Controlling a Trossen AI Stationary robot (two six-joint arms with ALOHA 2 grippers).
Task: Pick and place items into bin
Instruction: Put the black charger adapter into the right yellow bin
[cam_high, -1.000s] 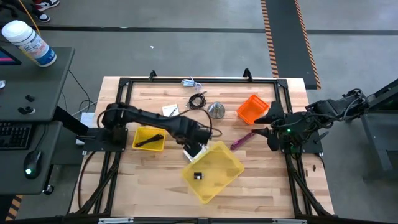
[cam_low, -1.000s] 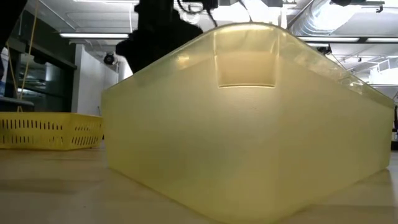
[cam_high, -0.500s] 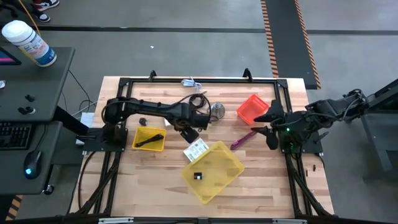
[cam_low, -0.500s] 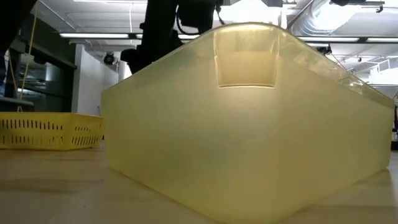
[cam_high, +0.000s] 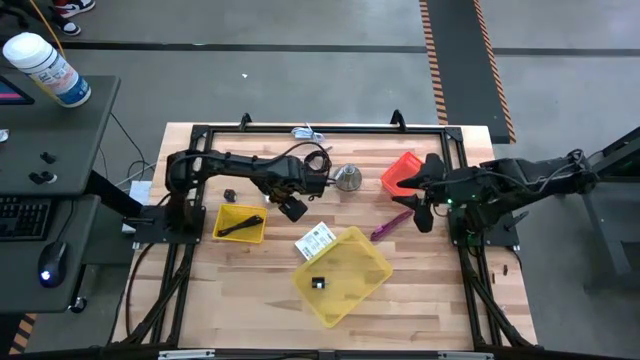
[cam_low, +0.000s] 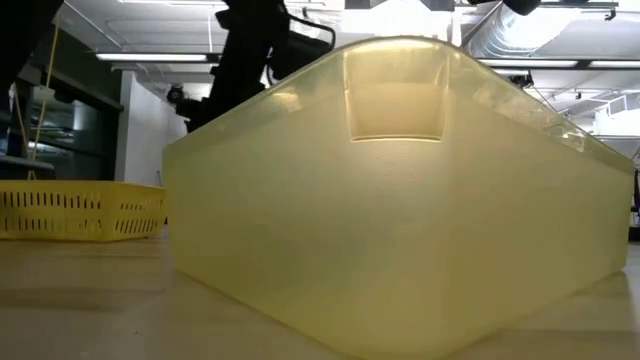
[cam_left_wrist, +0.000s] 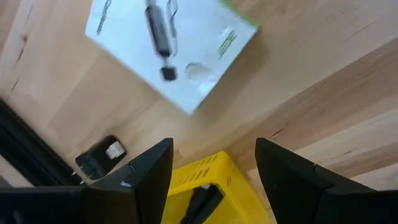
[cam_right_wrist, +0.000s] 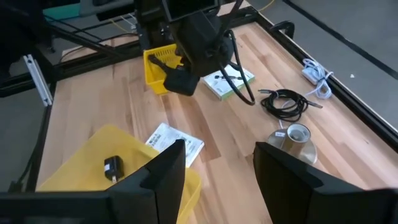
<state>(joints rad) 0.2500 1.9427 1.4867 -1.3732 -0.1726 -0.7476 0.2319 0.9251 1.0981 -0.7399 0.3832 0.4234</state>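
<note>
**Two dark arms, matte black all over**

Built of black jointed segments, rounded at each joint. Loose black cables looping along the left arm (cam_high: 250, 172) and the right arm (cam_high: 520, 180). Small green light near the right wrist. Wide, flat, dark fingers (cam_left_wrist: 146, 177) on each hand.

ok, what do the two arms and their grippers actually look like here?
Both arms are dark, near black, built of jointed segments with black cables looped along them. The left gripper has two dark, flat, angular fingers. The right gripper has two dark fingers of the same shape, and a small green light glows on that arm near its wrist. No printed markings are readable.
</note>
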